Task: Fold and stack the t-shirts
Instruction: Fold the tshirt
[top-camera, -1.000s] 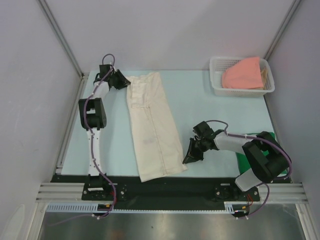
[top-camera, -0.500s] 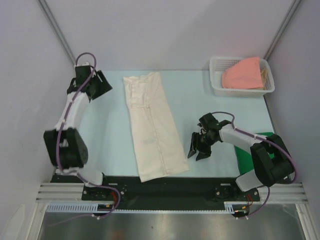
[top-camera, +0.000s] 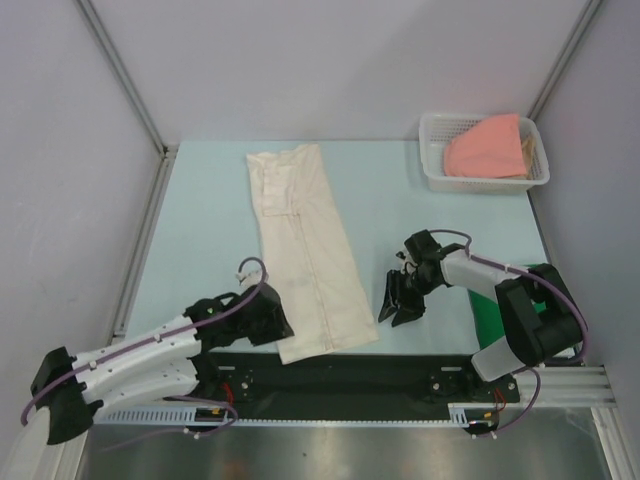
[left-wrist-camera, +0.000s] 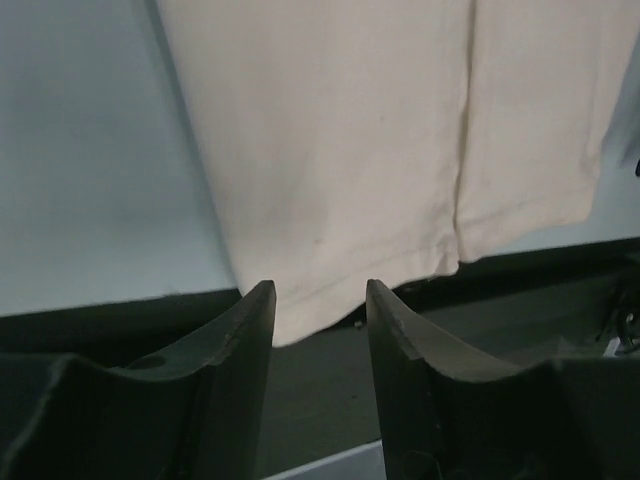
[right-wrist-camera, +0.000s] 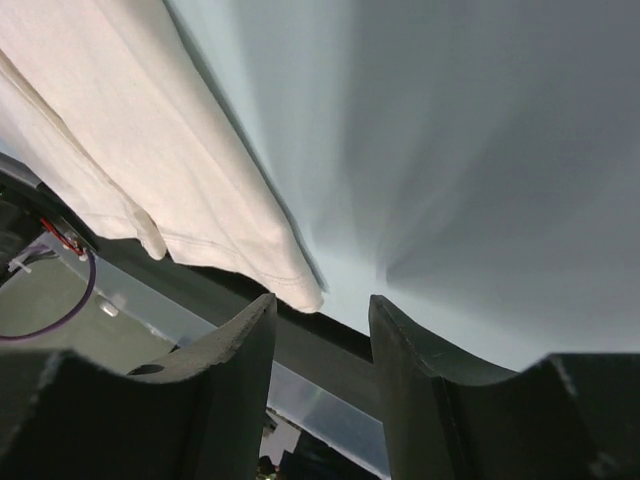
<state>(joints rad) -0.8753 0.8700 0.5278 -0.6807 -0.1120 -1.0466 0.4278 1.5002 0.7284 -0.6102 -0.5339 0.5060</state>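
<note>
A cream-white t-shirt (top-camera: 305, 250), folded into a long strip, lies from the table's far side down to its near edge. My left gripper (top-camera: 275, 322) is low at the strip's near left corner. It is open, and the hem (left-wrist-camera: 300, 315) lies just past its tips (left-wrist-camera: 318, 300) with nothing between them. My right gripper (top-camera: 396, 310) hovers open to the right of the near right corner (right-wrist-camera: 300, 290), apart from the cloth (right-wrist-camera: 120, 150). A salmon-pink t-shirt (top-camera: 487, 146) is in the basket. A dark green t-shirt (top-camera: 482, 322) lies partly under the right arm.
The white lattice basket (top-camera: 480, 183) stands at the far right corner. A black rail (top-camera: 400, 365) runs along the table's near edge, and the shirt's hem overhangs it. Grey walls close in the left, back and right sides.
The left gripper moved away from the shirt's far collar end and swung back to the near left corner. The right gripper opened and drew slightly right of the hem.
</note>
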